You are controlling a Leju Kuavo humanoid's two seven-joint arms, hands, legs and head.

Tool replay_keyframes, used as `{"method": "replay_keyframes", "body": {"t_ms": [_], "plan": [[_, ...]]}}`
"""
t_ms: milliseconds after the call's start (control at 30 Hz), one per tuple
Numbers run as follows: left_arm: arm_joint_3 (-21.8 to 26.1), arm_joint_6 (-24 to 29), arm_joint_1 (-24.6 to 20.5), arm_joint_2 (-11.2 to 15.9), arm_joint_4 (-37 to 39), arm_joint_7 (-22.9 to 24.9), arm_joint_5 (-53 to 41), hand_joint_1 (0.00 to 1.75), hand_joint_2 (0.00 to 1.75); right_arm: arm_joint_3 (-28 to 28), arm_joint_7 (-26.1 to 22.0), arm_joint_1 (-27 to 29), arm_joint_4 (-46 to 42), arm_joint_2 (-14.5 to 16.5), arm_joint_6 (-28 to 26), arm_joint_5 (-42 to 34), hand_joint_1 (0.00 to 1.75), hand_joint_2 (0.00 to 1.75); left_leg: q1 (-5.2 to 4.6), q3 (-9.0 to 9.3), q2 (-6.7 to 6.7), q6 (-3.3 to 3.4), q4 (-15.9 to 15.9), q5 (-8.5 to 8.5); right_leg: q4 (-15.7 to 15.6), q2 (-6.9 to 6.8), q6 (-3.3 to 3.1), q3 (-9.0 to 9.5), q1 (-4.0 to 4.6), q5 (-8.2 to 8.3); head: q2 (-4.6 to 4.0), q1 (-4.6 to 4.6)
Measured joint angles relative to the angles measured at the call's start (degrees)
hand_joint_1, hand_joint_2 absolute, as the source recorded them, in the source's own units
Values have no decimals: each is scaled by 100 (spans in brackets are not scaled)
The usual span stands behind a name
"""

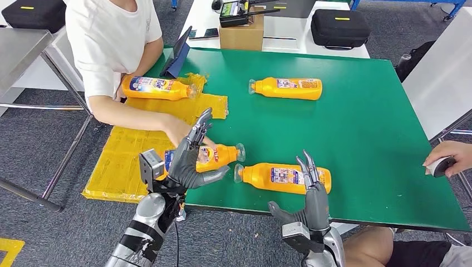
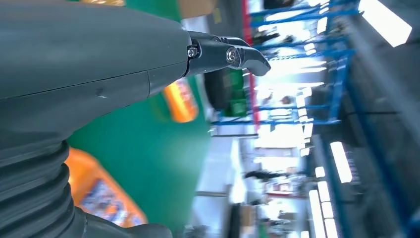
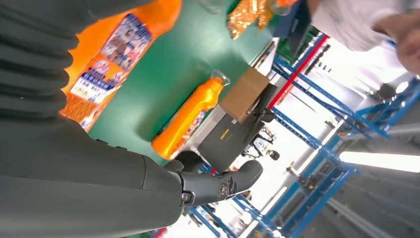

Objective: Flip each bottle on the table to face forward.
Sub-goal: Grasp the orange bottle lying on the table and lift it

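Four orange bottles lying flat on green table point(image 1: 362, 128): near-right bottle point(image 1: 286, 178), label up, just ahead of right hand point(image 1: 311, 194), fingers spread, holding nothing; near-left bottle point(image 1: 220, 157) at table's front edge, behind left hand point(image 1: 192, 161), fingers apart, likewise unladen, person's hand point(image 1: 177, 129) just beside. Far bottle point(image 1: 289, 88) mid-table; fourth bottle point(image 1: 157, 88) on yellow sheet point(image 1: 136, 144) by person. Step judged: approach, before any grasp. Next move: closing around a near bottle, rolling label forward. Label print illegible.

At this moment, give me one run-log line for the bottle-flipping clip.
left hand open, raised before near-left bottle | right hand open at near-right bottle | person's hand by near-left bottle | far bottle untouched
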Motion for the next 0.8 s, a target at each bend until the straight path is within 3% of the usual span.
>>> {"method": "replay_keyframes", "body": {"t_ms": [167, 300, 400, 800], "plan": [[-181, 824, 447, 52, -1061, -150, 377, 0, 175, -449, 729, 25, 130, -98, 533, 1116, 0, 175, -2, 0, -5, 1, 0, 0, -2, -2, 0, 1, -2, 0, 1, -1], [-189, 1943, 716, -9, -1762, -438, 547, 0, 175, -730, 1089, 22, 347, -214, 795, 1514, 0, 175, -2, -3, -10, 1, 0, -1, -2, -6, 1, 1, -1, 0, 0, 0], [-195, 2452, 855, -51, -2177, -557, 785, 0, 175, -809, 1373, 1, 498, -279, 890, 1782, 0, 175, -1, -3, -9, 1, 0, -1, -2, -6, 1, 0, 0, 0, 1, -1], [-459, 3146, 1200, -11, -3079, -769, 620, 0, 175, -812, 2092, -542, 1267, -403, 946, 2526, 0, 175, -1, 2, -12, 5, 0, 3, -2, -10, 1, 7, -1, 1, 1, 0]]}}
